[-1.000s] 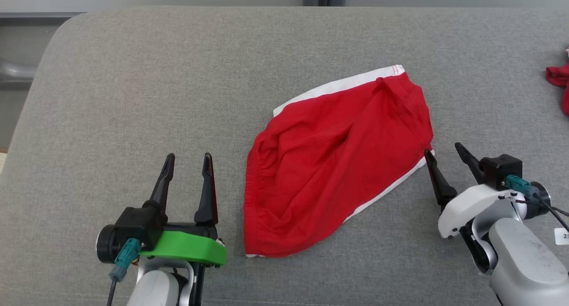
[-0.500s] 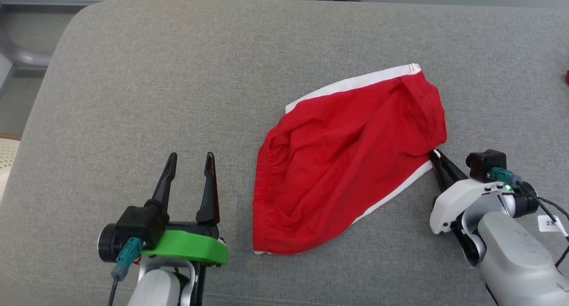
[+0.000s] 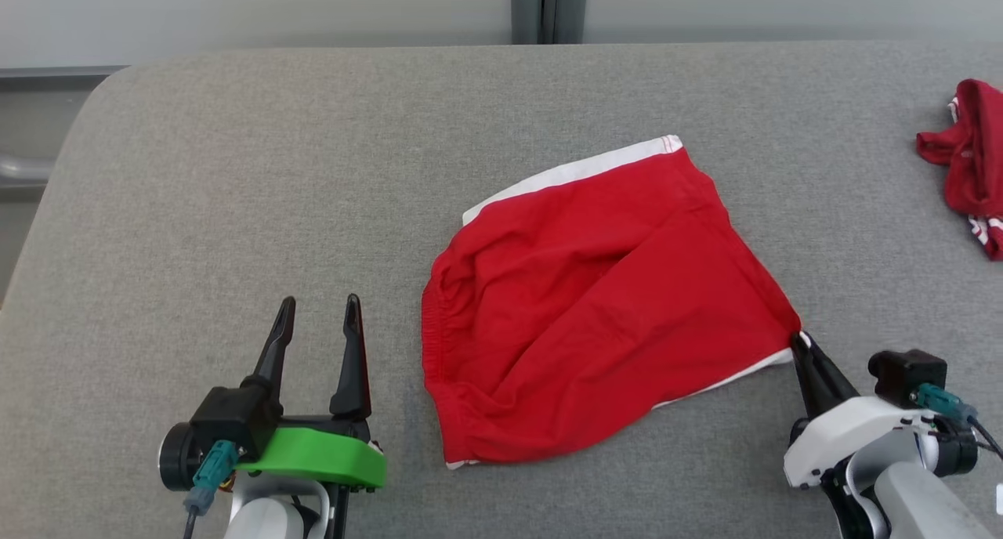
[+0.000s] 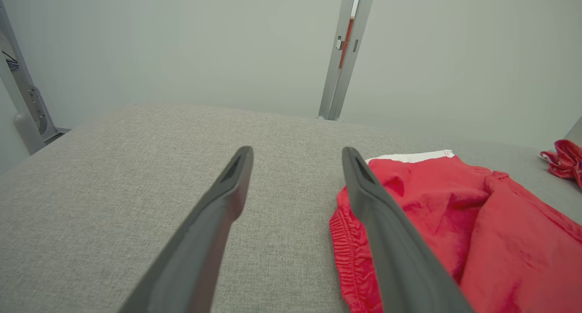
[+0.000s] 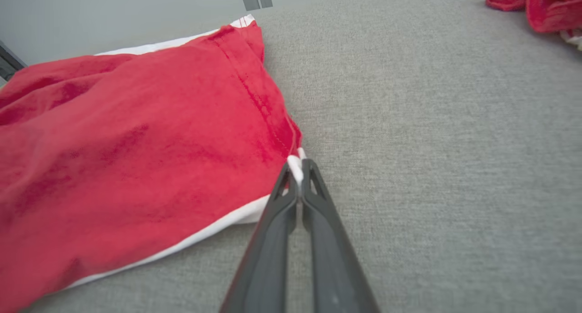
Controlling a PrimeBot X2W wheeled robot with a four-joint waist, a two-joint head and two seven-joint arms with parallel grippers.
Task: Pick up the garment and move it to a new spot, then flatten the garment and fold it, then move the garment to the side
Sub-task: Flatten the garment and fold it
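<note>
Right gripper [image 3: 801, 341], open beside the hem a second earlier, had clamped shut on the white-trimmed corner of the red garment [image 3: 595, 320] at its 4 o'clock; the cloth lay stretched flatter mid-cushion; left gripper [image 3: 320, 299] stayed spread wide at 8 o'clock; grey cushion [image 3: 235, 171] beneath; another red cloth [image 3: 968, 171] at 2 o'clock; grey post [image 3: 548, 6] at 12.

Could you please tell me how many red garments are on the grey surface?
2. The red shorts lie in the middle, one corner pinched in the right tool. A crumpled red garment sits at the far right edge, partly cut off; more may be hidden there.
</note>
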